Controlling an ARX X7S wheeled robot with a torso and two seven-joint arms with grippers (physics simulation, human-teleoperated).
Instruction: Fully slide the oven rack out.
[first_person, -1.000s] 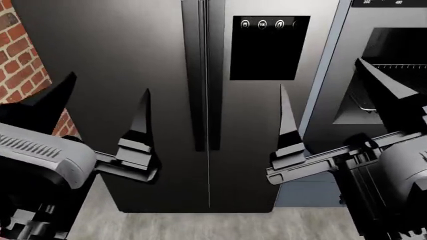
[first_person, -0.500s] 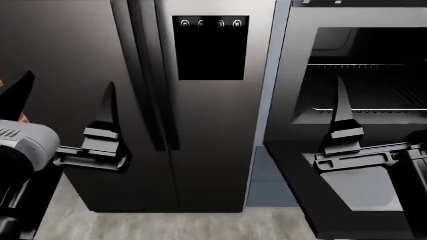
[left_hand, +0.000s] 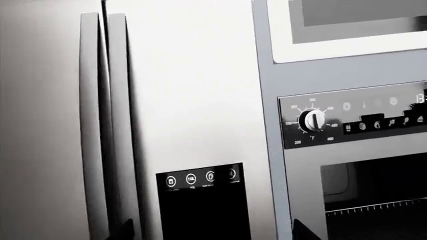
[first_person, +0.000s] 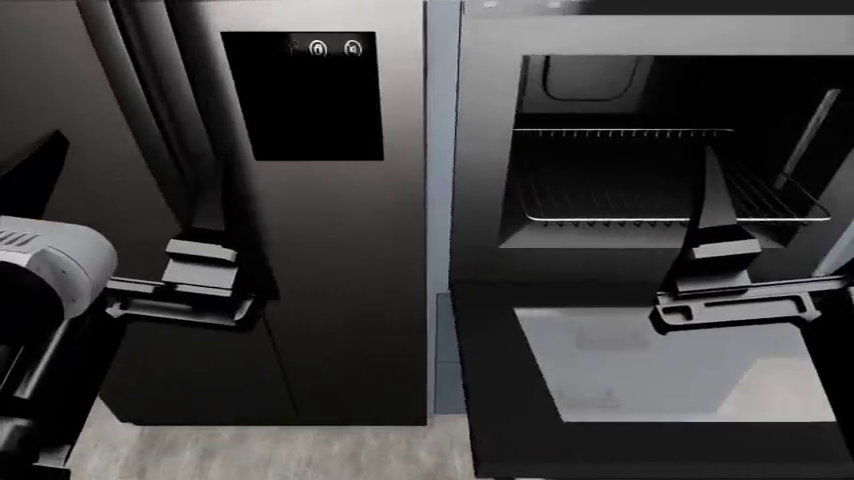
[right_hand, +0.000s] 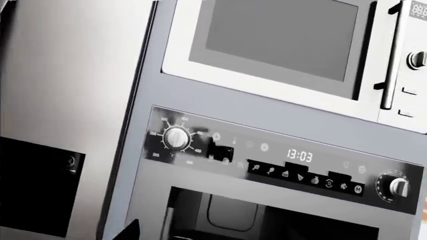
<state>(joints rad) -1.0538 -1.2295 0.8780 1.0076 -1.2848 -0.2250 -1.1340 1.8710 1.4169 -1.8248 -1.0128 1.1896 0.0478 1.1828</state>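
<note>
The oven rack (first_person: 627, 185), a silver wire grid, sits inside the dark open oven cavity at the right of the head view, its front rim just behind the cavity mouth. Its back edge also shows in the left wrist view (left_hand: 373, 206). My right gripper (first_person: 771, 170) is open and empty in front of the cavity, one finger (first_person: 714, 205) overlapping the rack's front rim in the picture. My left gripper (first_person: 127, 190) is open and empty in front of the fridge. In the right wrist view only one fingertip (right_hand: 127, 230) shows.
The oven door (first_person: 667, 375) with its grey glass panel hangs open flat below the cavity. A dark two-door fridge (first_person: 334, 280) with a dispenser panel (first_person: 300, 95) stands to the left. Above the oven are a control panel (right_hand: 267, 160) and a microwave (right_hand: 280, 45).
The whole view has shifted right: the fridge slid left and the oven cavity and rack came fully into view. My right gripper now stands before the oven instead of the fridge.
</note>
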